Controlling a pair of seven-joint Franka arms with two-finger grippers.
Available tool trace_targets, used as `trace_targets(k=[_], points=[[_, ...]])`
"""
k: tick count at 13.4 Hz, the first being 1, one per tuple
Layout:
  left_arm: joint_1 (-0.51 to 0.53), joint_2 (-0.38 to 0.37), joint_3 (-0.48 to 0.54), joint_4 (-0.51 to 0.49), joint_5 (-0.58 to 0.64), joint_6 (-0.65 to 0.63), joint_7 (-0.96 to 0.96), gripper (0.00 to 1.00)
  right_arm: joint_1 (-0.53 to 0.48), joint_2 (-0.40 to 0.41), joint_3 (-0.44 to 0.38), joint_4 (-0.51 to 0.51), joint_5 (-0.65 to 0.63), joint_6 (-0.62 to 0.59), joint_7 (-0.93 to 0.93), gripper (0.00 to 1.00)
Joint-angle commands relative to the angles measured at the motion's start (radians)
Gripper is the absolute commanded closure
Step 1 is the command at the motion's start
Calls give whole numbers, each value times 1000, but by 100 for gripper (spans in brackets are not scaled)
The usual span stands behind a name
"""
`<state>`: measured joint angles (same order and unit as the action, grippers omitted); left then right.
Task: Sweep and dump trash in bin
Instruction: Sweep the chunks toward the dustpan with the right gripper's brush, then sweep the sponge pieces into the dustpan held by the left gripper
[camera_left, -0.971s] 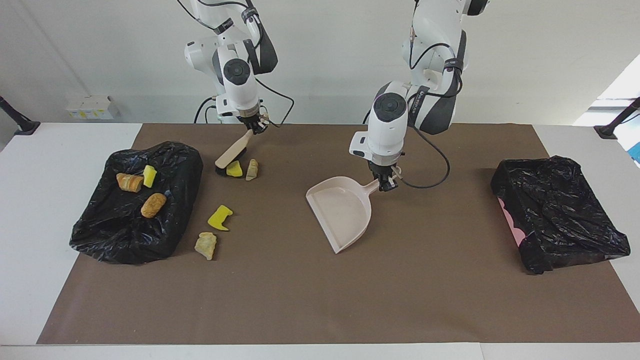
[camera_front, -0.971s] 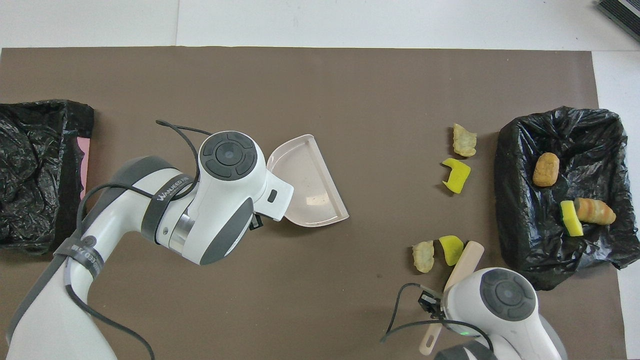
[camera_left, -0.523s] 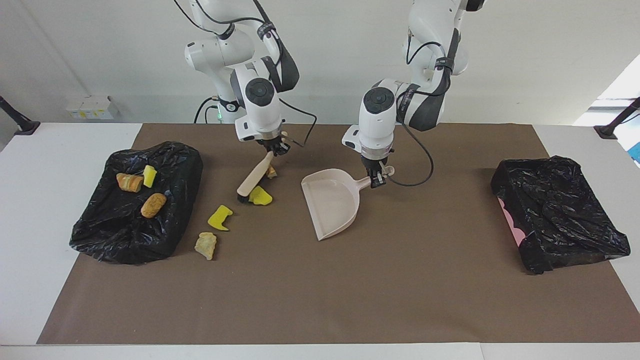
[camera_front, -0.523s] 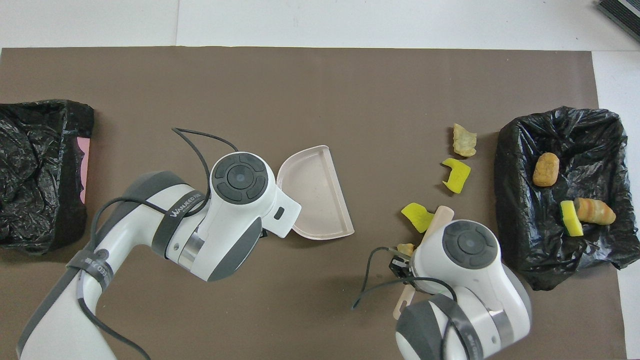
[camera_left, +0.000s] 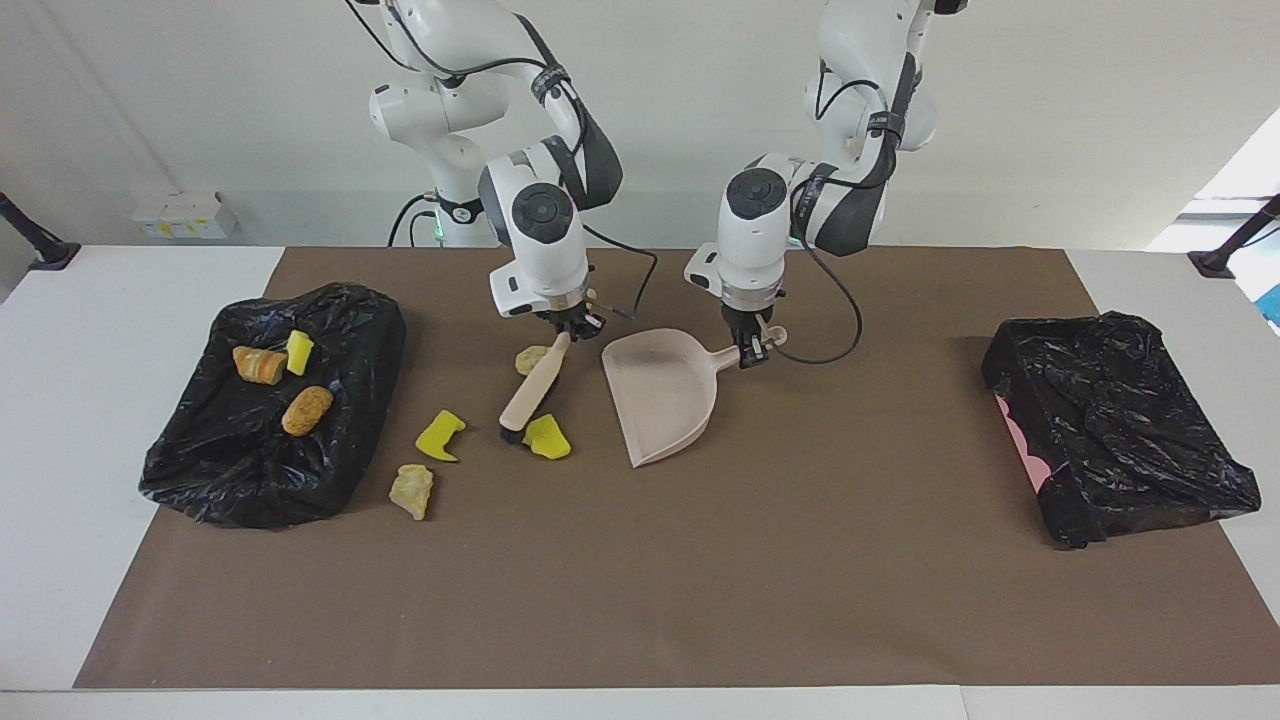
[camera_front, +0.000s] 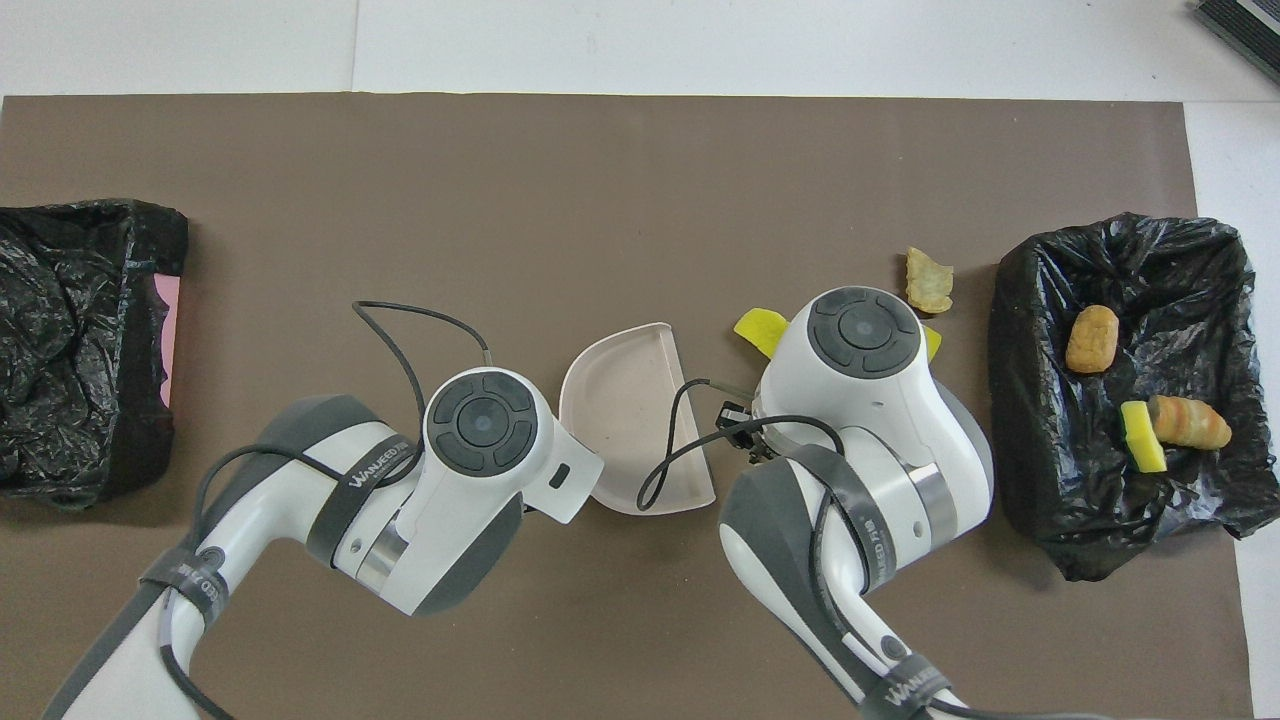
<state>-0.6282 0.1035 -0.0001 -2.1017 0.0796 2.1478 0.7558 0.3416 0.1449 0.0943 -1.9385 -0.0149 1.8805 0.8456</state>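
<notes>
My right gripper (camera_left: 570, 325) is shut on the handle of a beige brush (camera_left: 530, 395), whose bristles rest on the mat against a yellow chunk (camera_left: 547, 437). A tan chunk (camera_left: 530, 358) lies beside the brush handle, nearer to the robots. My left gripper (camera_left: 752, 352) is shut on the handle of the beige dustpan (camera_left: 660, 395), which is empty and lies beside the brush, its mouth toward the yellow chunk. Another yellow chunk (camera_left: 440, 435) and a tan chunk (camera_left: 412, 490) lie toward the right arm's end. In the overhead view my arms hide both grippers and the brush.
A black-bagged tray (camera_left: 230, 470) at the right arm's end carries three chunks (camera_left: 306, 410). A black-bagged bin (camera_left: 1115, 425) with a pink edge showing stands at the left arm's end. A brown mat (camera_left: 700, 600) covers the table.
My right gripper swept the brush away from the robots and toward the dustpan, pushing one yellow chunk along and moving the tan chunk a little. My left gripper slid the dustpan a little toward the robots.
</notes>
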Motion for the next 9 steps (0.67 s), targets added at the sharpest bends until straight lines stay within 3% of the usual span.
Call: trace_targets(k=[1, 4, 6, 9], points=[[-19, -31, 12, -44, 20, 26, 4, 100, -76, 41, 5, 50, -104, -41, -110, 100], [-16, -31, 12, -44, 17, 30, -22, 100, -154, 53, 4, 56, -229, -43, -276, 100], [-8, -30, 11, -44, 17, 34, -140, 100, -214, 67, 4, 58, -283, -34, -394, 100], [-5, -28, 11, -44, 8, 40, -214, 100, -243, 120, 4, 107, -361, -55, -525, 100]])
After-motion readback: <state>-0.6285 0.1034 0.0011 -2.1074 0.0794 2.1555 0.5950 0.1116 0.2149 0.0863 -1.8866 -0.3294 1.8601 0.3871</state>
